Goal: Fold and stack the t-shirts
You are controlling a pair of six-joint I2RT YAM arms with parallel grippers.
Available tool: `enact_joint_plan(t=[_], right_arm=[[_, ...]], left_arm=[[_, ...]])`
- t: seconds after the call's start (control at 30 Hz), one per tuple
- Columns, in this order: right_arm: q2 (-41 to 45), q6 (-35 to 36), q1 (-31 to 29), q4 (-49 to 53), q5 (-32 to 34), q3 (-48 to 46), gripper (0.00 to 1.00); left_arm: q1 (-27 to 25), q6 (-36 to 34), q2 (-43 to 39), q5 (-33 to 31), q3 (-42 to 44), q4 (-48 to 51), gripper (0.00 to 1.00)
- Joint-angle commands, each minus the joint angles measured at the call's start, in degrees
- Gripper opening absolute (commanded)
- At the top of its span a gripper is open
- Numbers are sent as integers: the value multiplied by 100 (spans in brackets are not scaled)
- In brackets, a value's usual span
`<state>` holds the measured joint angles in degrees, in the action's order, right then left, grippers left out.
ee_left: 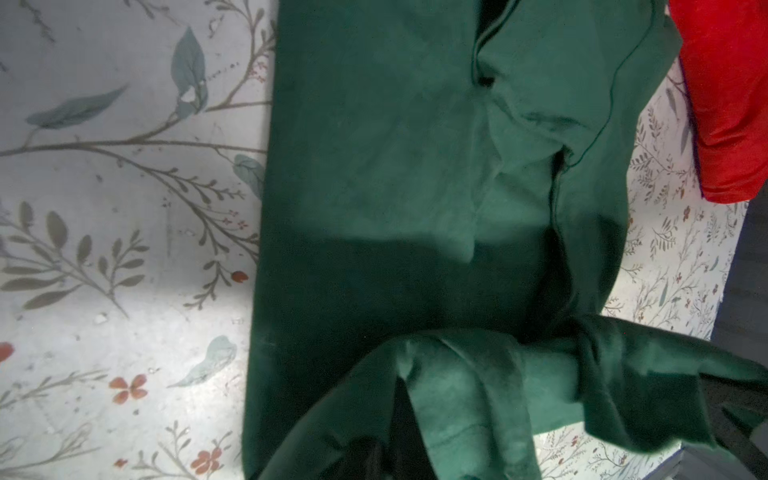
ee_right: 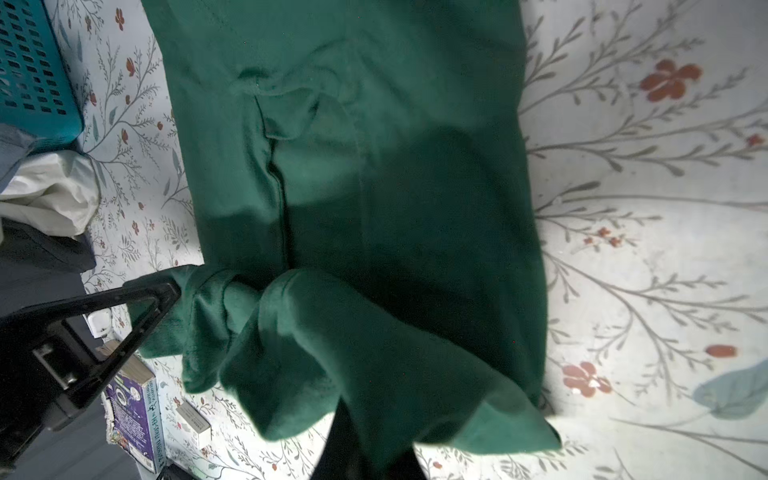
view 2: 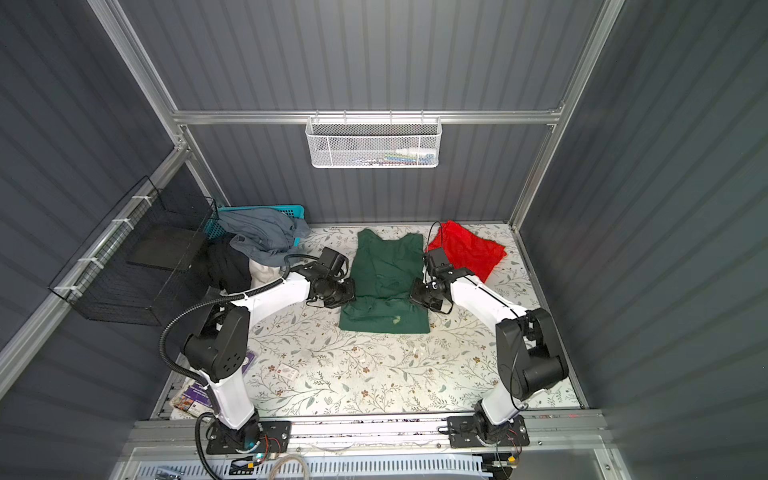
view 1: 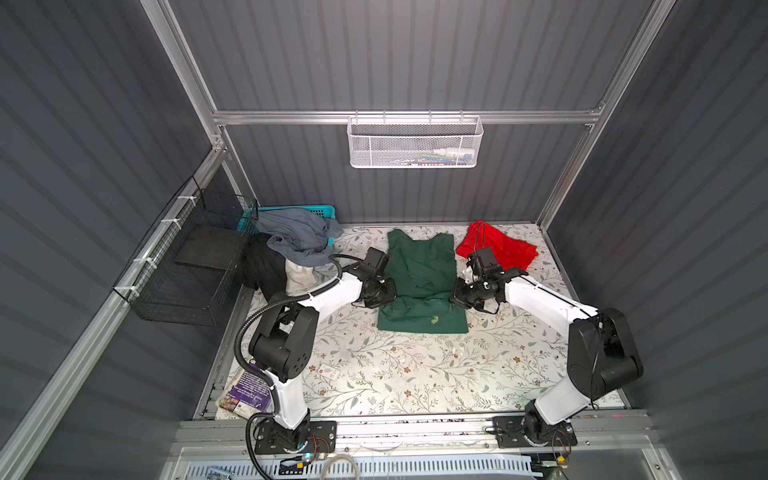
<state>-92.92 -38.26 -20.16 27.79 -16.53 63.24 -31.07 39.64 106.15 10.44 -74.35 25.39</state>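
Left gripper (view 1: 390,293) and right gripper (view 1: 455,293) each closed tight on dark green cotton t-shirt (view 1: 419,257), at opposite side edges; both arms reach inward, elbows bent.

You see green tee (view 1: 419,270): matt, soft cloth. Red tee (view 1: 511,249), nxt to it: cloth w/ slight sheen. Table (view 1: 374,374) under it: smooth, semi-gloss surf.

Your arms have white links and black joint housings. A black ribbed hose (view 1: 238,338) runs along your left arm (view 1: 332,293); thin black wire (view 1: 557,296) follows your right arm (view 1: 536,302). Screwed black plates (view 1: 322,432) anchor both.
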Motion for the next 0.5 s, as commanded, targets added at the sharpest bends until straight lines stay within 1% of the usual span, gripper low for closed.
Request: enact_joint_plan(t=[0.0, 0.2, 0.33, 0.37, 0.47], right_arm=[[-138, 89, 74, -23, -33, 169, 0], [-333, 73, 151, -83, -148, 260, 0], [-405, 71, 179, -107, -162, 311, 0], [-423, 80, 189, -116, -175, 318, 0], [-518, 173, 210, -93, -167, 377, 0]], left_arm=[[75, -107, 176, 129, -228, -108, 0], [101, -192, 467, 239, -571, -64, 0], [101, -259, 557, 244, -594, -21, 0], [102, -280, 579, 250, -788, -8, 0], [110, -338, 679, 262, -902, 41, 0]])
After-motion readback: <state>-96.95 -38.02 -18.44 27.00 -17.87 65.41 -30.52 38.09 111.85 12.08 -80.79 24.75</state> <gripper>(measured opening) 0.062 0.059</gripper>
